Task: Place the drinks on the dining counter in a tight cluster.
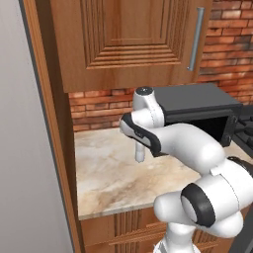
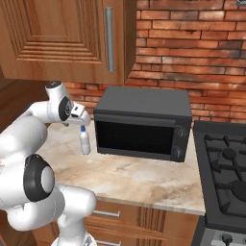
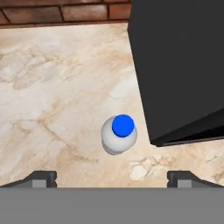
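From above, the white bottle (image 3: 119, 134) shows its blue cap (image 3: 123, 125) — gripper (image 3: 112, 177) spread wide.

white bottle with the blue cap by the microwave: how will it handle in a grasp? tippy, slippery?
The white bottle stands upright, slim with a narrow base, so a sideways nudge would likely tip it, then it would roll. Its smooth round body may slip. The open pincer hovers above it; the microwave stands close on one side.
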You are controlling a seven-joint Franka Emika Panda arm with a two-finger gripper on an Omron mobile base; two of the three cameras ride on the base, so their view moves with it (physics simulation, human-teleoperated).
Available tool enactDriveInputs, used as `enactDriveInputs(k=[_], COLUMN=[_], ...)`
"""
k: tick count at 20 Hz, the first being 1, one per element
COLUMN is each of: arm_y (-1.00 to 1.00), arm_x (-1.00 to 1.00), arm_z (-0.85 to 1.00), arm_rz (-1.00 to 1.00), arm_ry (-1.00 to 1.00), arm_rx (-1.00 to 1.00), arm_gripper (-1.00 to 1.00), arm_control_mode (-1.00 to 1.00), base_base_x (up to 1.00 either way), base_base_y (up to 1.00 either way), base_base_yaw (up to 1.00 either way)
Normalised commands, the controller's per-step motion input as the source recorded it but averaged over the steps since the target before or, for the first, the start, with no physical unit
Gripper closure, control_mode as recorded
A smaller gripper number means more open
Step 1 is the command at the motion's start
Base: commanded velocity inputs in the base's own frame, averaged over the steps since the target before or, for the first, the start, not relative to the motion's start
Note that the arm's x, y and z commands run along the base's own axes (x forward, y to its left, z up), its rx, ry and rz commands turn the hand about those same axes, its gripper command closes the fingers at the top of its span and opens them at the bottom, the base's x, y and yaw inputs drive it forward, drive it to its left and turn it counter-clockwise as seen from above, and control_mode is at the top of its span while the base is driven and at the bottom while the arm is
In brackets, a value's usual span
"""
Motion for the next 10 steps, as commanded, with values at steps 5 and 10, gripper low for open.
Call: enactDriveInputs(k=[5, 10], arm_y=[-0.19, -0.13], arm_x=[0.38, 0.09], arm_z=[-0.05, 0.00], arm_rz=[0.00, 0.00], arm_ry=[0.00, 0.00], arm_rx=[0.00, 0.00], arm_gripper=[-1.00, -1.00], arm_control_mode=[-1.00, -1.00], base_base_x=[0.00, 0.00], base_base_y=[0.00, 0.00], base_base_yaw=[0.00, 0.00])
